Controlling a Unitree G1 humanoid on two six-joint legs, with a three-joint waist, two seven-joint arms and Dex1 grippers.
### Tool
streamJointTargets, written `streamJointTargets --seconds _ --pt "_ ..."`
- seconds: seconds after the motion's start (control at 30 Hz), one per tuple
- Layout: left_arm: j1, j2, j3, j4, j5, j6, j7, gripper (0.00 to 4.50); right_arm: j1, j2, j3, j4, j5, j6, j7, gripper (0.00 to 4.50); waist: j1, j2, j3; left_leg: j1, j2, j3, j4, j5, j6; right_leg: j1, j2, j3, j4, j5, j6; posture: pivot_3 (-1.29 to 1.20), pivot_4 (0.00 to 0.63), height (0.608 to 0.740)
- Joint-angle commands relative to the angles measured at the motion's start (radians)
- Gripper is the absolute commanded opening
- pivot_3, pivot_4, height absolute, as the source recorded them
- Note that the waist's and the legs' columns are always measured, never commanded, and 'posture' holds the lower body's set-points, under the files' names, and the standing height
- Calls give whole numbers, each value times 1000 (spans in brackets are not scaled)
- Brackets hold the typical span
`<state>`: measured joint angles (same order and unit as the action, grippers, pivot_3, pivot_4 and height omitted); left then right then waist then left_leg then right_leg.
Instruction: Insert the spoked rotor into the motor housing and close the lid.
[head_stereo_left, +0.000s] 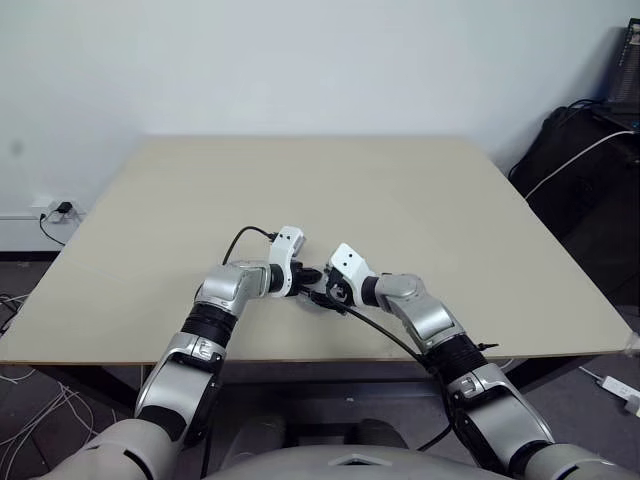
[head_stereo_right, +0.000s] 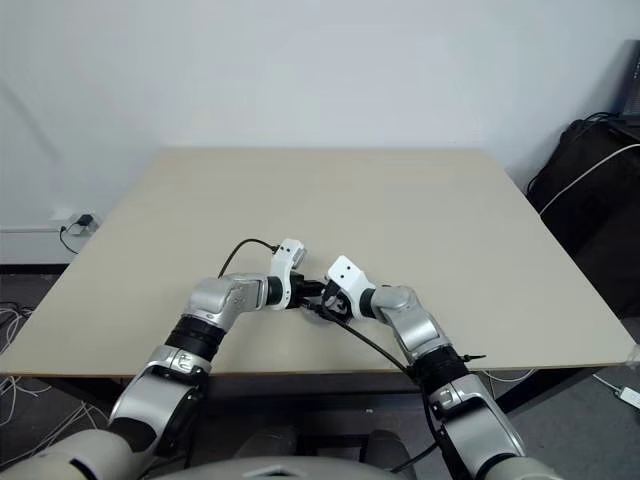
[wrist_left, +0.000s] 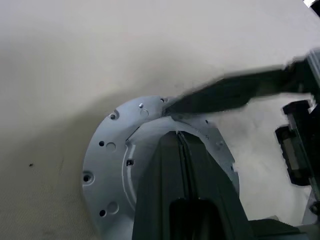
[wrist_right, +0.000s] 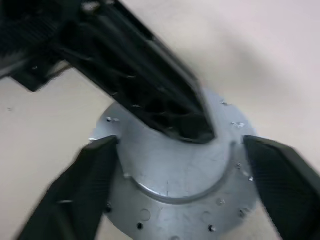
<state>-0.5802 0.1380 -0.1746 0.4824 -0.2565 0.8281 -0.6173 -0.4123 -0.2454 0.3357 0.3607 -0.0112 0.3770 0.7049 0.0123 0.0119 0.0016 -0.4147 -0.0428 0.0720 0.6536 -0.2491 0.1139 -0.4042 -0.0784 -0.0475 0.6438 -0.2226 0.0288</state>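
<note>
The left gripper (wrist_left: 181, 137) has its two black fingers pressed together, tips resting on the raised centre of the shiny silver round metal lid (wrist_right: 175, 175). The right gripper (wrist_right: 182, 175) stands wide apart, one finger on each side of the lid's rim, apparently not quite touching. The lid lies flat on the beige worktop (head_stereo_left: 400, 190), near its front edge.

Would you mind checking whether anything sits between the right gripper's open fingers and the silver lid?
Yes: the shut left gripper presses down on top of the lid, right between the right gripper's spread fingers, which flank the lid on the table.
</note>
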Motion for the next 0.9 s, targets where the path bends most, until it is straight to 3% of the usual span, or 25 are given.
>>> streamJointTargets --seconds 0.03,0.23,0.6,0.9 --pt "23 23 -40 5 30 52 -13 0 23 -16 11 30 -31 37 -16 4465 0 0 0 0 0 0 0 0 0 0 0 0 0 0 0 0 0 740" --pt "37 49 -60 -14 36 66 -28 0 38 -24 7 4 -25 45 -14 4465 0 0 0 0 0 0 -1 0 0 0 0 0 -1 0 0 0 0 740" --pt "53 50 -66 -35 32 65 -31 0 196 -91 16 -244 -31 106 -36 4465 3 -2 0 0 0 0 -2 0 0 0 -1 0 -2 -2 0 0 0 740" --pt "64 51 -69 -49 30 65 -36 0 364 -120 -137 -592 88 148 -71 4465 6 -4 3 -3 0 0 -3 0 0 -3 -2 0 -3 -5 1 0 0 740"
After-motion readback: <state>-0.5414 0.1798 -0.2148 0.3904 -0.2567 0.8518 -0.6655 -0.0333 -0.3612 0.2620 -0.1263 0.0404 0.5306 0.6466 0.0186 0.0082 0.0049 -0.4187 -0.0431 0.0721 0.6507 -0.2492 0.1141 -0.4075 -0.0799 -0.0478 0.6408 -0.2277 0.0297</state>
